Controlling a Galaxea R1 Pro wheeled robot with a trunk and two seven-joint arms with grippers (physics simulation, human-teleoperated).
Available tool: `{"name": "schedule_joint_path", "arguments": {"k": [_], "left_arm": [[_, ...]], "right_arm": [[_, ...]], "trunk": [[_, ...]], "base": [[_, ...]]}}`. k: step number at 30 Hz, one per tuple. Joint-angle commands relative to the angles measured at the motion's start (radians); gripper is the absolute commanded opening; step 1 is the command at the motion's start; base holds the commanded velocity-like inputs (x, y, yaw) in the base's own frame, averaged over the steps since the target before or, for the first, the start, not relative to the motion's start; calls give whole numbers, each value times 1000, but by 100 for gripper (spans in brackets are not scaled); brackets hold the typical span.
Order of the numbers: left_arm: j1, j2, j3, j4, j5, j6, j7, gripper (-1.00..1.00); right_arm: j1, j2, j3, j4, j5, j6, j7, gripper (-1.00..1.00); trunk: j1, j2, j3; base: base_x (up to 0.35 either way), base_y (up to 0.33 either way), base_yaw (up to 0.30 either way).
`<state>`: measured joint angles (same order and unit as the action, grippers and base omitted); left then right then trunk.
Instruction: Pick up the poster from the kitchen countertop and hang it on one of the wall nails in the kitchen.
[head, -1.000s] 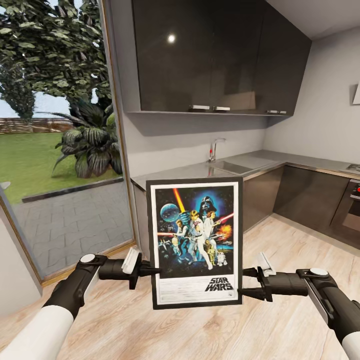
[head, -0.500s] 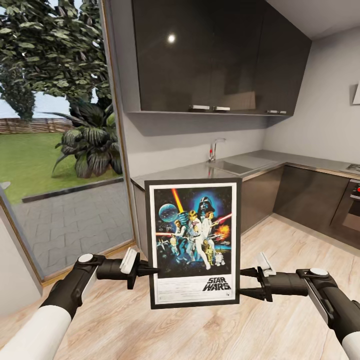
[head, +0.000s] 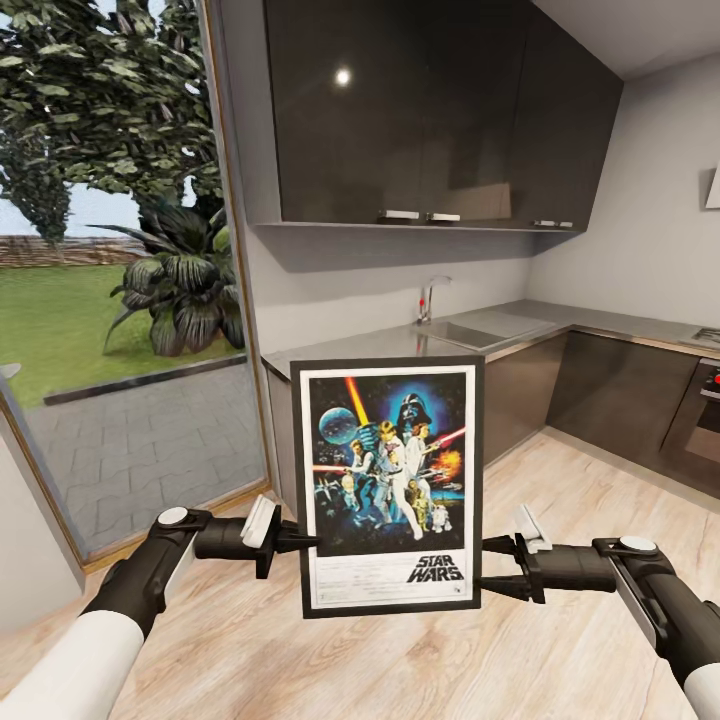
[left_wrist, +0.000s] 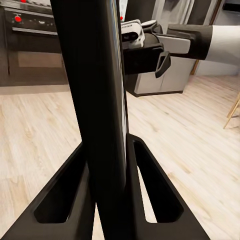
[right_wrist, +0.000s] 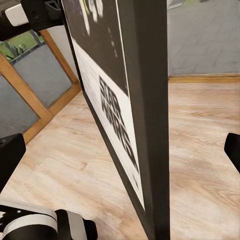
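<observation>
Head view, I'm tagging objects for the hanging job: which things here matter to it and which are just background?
Part of the job:
poster, held upright between both tools
left tool
right tool

Just background:
kitchen countertop
tap
wall cabinets
oven
garden plant

Home kitchen: countertop (head: 400, 345), tap (head: 428, 298), oven (head: 697, 415).

posters: 1 (head: 388, 485) | claws: 2 (head: 300, 542) (head: 484, 565) | taps: 1 (head: 428, 297)
</observation>
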<state>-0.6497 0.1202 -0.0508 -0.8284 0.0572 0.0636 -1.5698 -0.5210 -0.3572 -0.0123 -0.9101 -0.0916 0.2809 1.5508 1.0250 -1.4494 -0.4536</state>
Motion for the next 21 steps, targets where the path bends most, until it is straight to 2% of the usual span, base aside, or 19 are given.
{"name": "schedule_joint_path", "arguments": {"k": [1,21], "left_arm": [[-1,1,-5,0,6,3,-1,-100],[-1,0,-6,0,6,4,-1,-100]], "right_arm": [[-1,0,0,0,-2,11,3,100],[-1,0,1,0,-2,11,2,100]], "trunk": [[0,-1,-1],[0,-1,-1]], "base": [[0,0,0],[0,0,0]]}}
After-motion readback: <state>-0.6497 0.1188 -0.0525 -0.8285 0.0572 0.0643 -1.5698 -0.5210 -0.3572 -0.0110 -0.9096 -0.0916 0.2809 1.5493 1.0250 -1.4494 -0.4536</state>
